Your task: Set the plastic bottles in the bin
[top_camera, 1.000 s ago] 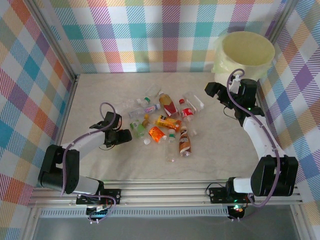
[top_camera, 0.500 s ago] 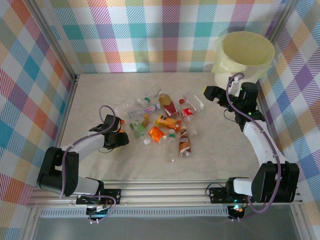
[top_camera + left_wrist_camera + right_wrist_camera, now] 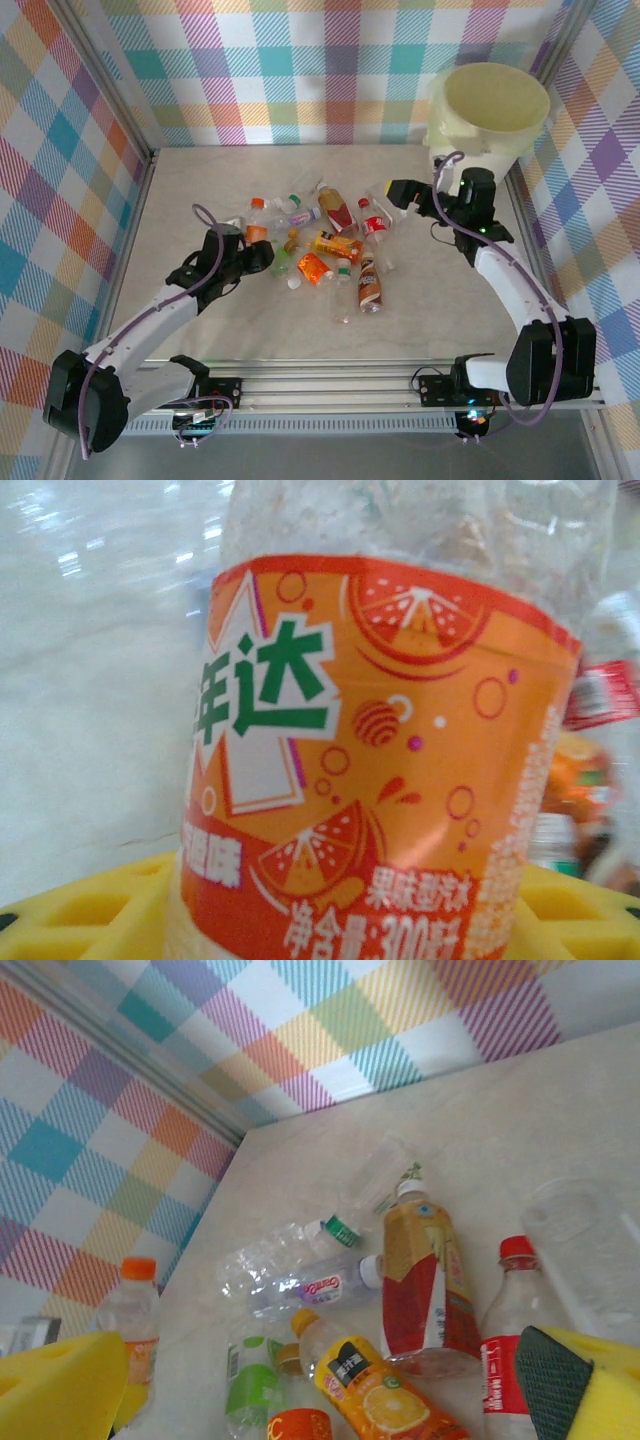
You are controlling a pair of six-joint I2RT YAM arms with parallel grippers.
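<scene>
We see our left gripper (image 3: 255,250) clamped on one upright orange-labelled bottle (image 3: 370,750) at the pile's left edge. Roughly eleven more bottles (image 3: 335,250) lie clustered on the table (image 3: 440,290). Our right gripper (image 3: 398,193) hangs wide open above the pile's right edge. One bin (image 3: 497,105) stands in the far right corner.

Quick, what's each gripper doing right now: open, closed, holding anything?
Left gripper: closed on the orange-labelled bottle.
Right gripper: open, holding nothing.
</scene>
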